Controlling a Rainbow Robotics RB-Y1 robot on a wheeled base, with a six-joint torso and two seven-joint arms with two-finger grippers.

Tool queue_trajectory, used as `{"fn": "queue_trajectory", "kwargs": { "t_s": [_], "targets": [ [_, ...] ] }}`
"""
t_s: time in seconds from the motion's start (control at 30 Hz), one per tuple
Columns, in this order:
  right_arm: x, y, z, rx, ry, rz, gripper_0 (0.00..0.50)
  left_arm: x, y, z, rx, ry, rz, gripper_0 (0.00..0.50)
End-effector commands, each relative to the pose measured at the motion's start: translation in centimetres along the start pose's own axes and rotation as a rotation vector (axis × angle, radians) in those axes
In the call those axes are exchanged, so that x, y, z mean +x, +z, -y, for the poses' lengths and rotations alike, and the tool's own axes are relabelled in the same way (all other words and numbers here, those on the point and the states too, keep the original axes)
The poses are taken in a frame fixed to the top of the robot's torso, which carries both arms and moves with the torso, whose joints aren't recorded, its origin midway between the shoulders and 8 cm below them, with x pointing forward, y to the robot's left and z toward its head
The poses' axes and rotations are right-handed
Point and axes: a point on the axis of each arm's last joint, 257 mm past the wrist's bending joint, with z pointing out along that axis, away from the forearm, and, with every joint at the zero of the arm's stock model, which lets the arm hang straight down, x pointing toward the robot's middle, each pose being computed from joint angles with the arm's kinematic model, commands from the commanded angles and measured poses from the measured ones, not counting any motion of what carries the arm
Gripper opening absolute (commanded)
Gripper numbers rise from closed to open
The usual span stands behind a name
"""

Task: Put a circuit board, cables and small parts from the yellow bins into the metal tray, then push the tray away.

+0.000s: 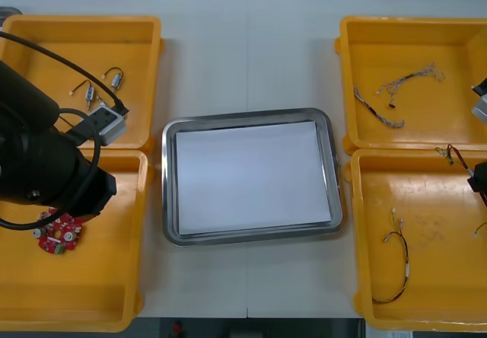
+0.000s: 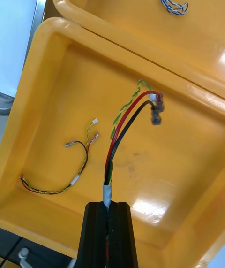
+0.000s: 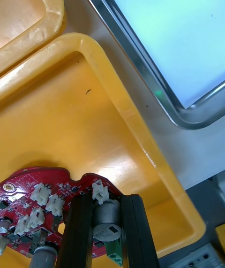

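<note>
The left tool (image 3: 108, 198) is clenched on the round red circuit board (image 3: 42, 188), its fingers pinching a silver cylindrical part that stands up from the board's face. I judge this hold is chosen because the flat disc gives little edge to catch, while the raised part fills the gap neatly. Board and tool are above the yellow plastic bin (image 1: 141, 224) at the near left of the shiny metal tray with a white inside (image 1: 169, 186).

The right tool (image 2: 108, 208) is clamped on a taped bundle of red, black and green-yellow wires (image 2: 123, 127). It grips the taped end, so the connectors hang free beyond the fingers. It is over the yellow bin (image 1: 358, 231) at the tray's near right.

None of the task's things lies in the tray yet. Between each tool and the tray stand the bin's own wall, a strip of the light surface (image 1: 247, 49) and the tray's raised rim. Each load is already lifted, probably high enough to cross.

A thin red-and-yellow cable (image 2: 70, 174) lies loose in the near-right bin. A twisted blue-and-white cable (image 2: 171, 3) lies in the bin at the tray's far right, and small metal parts (image 1: 116, 79) in the bin at its far left.
</note>
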Motion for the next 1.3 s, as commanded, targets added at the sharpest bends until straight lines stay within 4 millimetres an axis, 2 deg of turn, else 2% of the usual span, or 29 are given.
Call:
{"fn": "queue_trajectory", "kwargs": {
  "t_s": [0.03, 0.2, 0.23, 0.53, 0.77, 0.9, 1.07, 1.3],
  "targets": [
    [-1.3, -1.1, -0.4, 0.063, -0.192, -0.013, 0.0, -3.3, -1.2, 3.2, 0.029, -0.056, 0.049, 0.0],
    [-2.0, -0.8, -1.9, 0.05, -0.254, -0.012, 0.0, -6.3, -0.9, 6.5, 0.062, -0.093, 0.073, 0.0],
    [-2.3, -0.7, -2.3, 0.049, -0.273, -0.011, 0.0, -7.1, -0.6, 7.7, 0.071, -0.11, 0.074, 0.0],
    [-2.7, -0.5, -3.3, 0.037, -0.32, -0.014, 0.0, -10.6, 1.1, 12.1, 0.08, -0.191, 0.066, 0.0],
    [-2.7, -0.5, -3.2, 0.038, -0.325, -0.014, 0.0, -10.9, 2.7, 13.7, 0.064, -0.205, 0.031, 0.0],
    [-2.7, -0.5, -3.4, 0.033, -0.329, -0.014, 0.0, -10.0, 4.8, 13.4, 0.012, -0.212, -0.003, 0.0],
    [-2.7, -0.5, -3.5, 0.034, -0.333, -0.013, 0.0, -10.0, 7.6, 13.8, -0.004, -0.243, -0.011, 0.0],
    [-2.7, -0.6, -3.5, 0.036, -0.329, -0.011, 0.0, -10.4, 9.7, 14.8, 0.015, -0.278, -0.001, 0.0]
  ]
}}
